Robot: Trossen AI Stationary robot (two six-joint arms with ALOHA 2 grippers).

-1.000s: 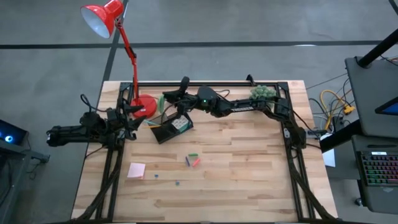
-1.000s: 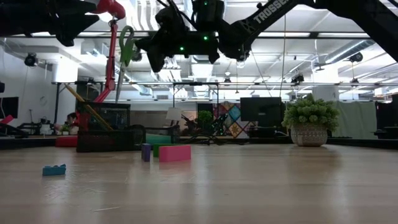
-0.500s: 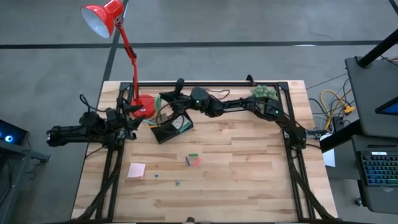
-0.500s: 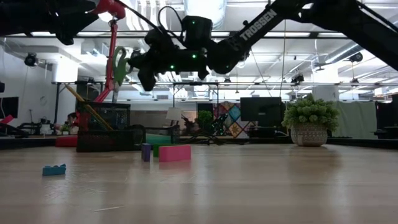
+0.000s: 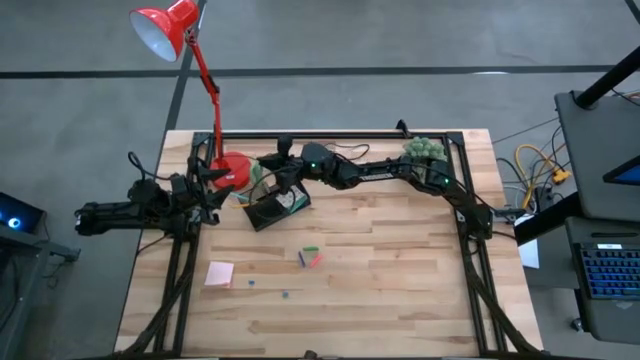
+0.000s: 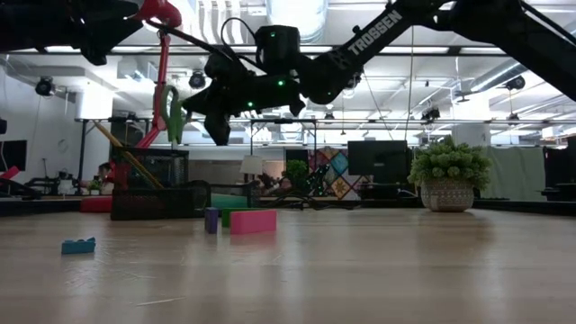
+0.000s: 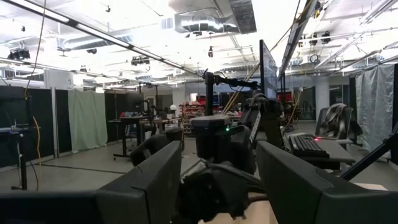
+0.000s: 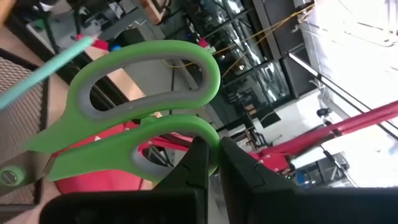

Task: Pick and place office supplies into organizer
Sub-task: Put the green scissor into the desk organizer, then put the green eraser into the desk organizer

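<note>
Evidently the green-handled steel scissors hung above the small black mesh organizer, pinched at one handle loop by the right gripper; stiff, light, prone to swivel (a judgement). The left gripper waited at the table's left edge, fingers apart

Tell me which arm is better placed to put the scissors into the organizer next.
The right. Its tool is already shut on the scissors, above the organizer. The left tool waits open and empty near the table's left edge.
</note>
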